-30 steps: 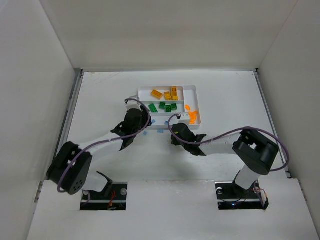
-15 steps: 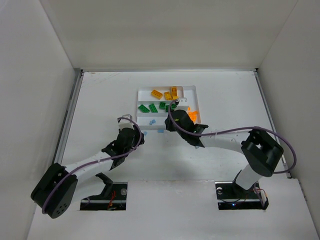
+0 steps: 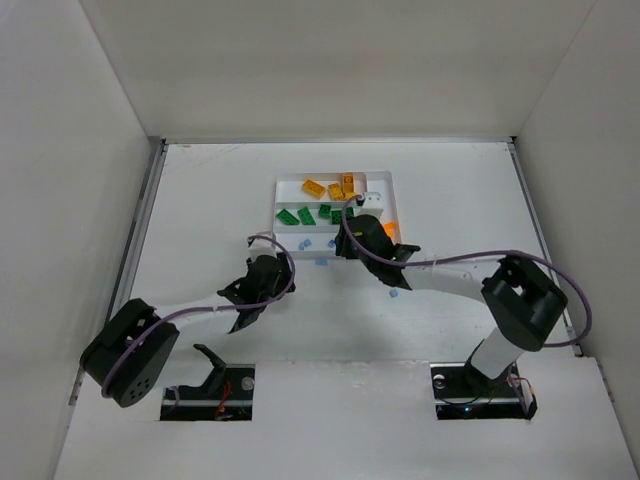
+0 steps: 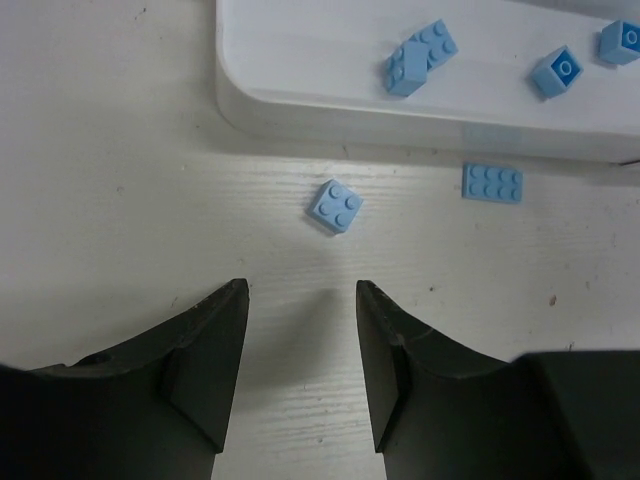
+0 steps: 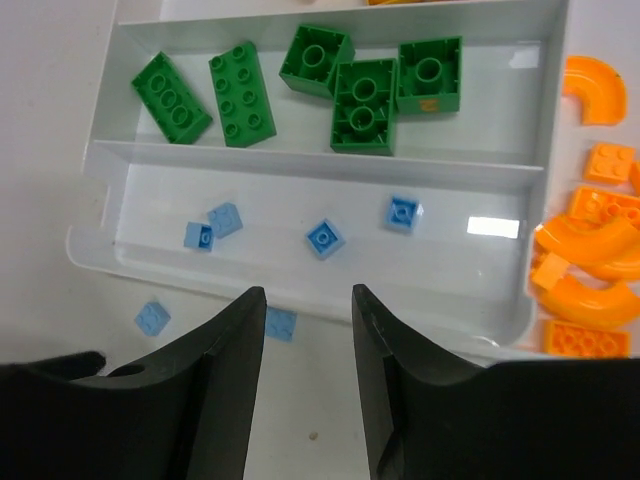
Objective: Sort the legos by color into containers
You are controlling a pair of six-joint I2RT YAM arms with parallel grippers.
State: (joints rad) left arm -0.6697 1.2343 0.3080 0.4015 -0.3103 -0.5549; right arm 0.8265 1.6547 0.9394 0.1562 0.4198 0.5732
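R wrist, not L: green legos (image 5: 365, 105), orange legos (image 5: 590, 240) in separate slots. L: only blue legos (image 4: 335, 206), two loose by tray (image 4: 300, 105). L gripper (image 4: 300, 295), R gripper (image 5: 308, 300) spread apart, nothing held

The left arm (image 3: 200, 301) and right arm (image 3: 445, 283) are showing white links between chunky black joint housings (image 3: 520, 302), with purple cables (image 3: 470, 258) trailing along both. The left hand (image 4: 300, 300) and right hand (image 5: 307, 300) are sporting matte black, wedge-shaped fingers (image 4: 205, 360).
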